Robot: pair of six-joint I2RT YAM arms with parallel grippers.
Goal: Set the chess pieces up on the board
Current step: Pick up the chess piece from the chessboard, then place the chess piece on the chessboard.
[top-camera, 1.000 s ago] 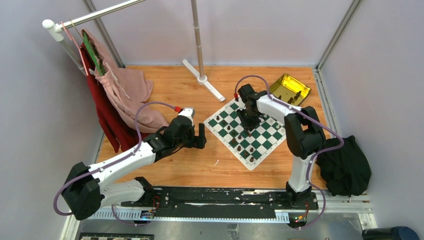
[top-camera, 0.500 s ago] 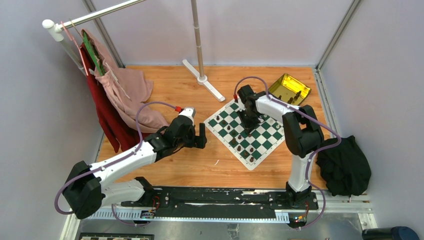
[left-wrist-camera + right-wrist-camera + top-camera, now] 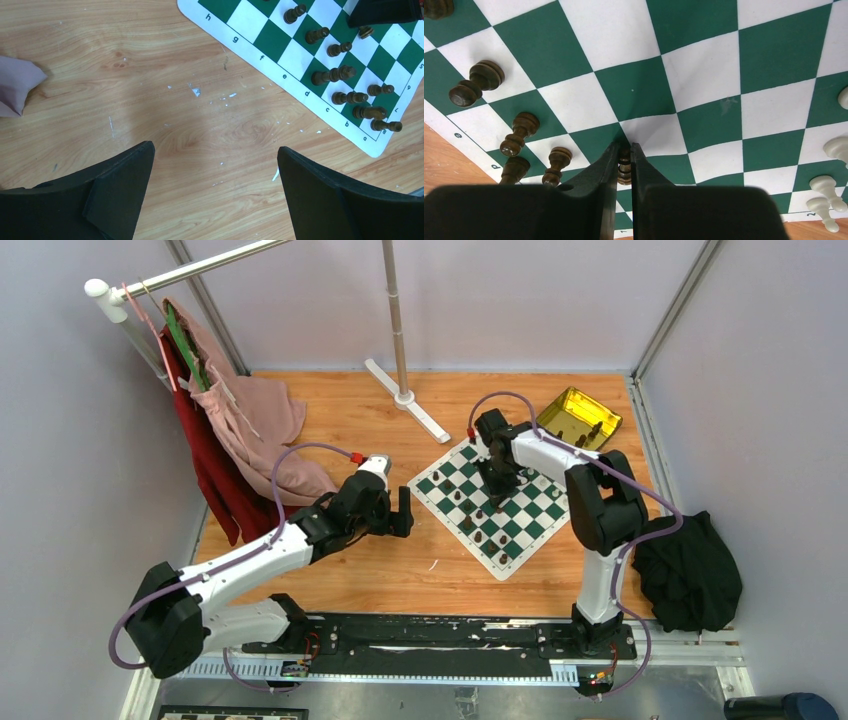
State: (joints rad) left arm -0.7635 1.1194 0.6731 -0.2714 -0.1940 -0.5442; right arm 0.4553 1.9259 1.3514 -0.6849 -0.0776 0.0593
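Observation:
The green and white board [image 3: 545, 502] lies right of centre on the wooden table, with several dark brown pieces [image 3: 480, 537] along its near-left side. My right gripper [image 3: 624, 146] is shut on a dark brown piece [image 3: 624, 167] and holds it just above the board's squares [image 3: 704, 65]. Other dark pieces [image 3: 519, 132] stand to its left and white pieces [image 3: 835, 147] at the right edge. My left gripper [image 3: 215, 155] is open and empty over bare wood, left of the board [image 3: 305, 60]; in the top view it [image 3: 402, 512] sits beside the board's left corner.
A shiny gold tin [image 3: 579, 418] with a few pieces sits behind the board at the right. Pink and red clothes [image 3: 240, 430] hang on a rack at the left. A stand's white foot [image 3: 410, 410] lies at the back. A black cloth [image 3: 690, 570] lies off the table's right edge.
My right gripper has stayed in place over the board with the dark piece in it. The left arm has not moved.

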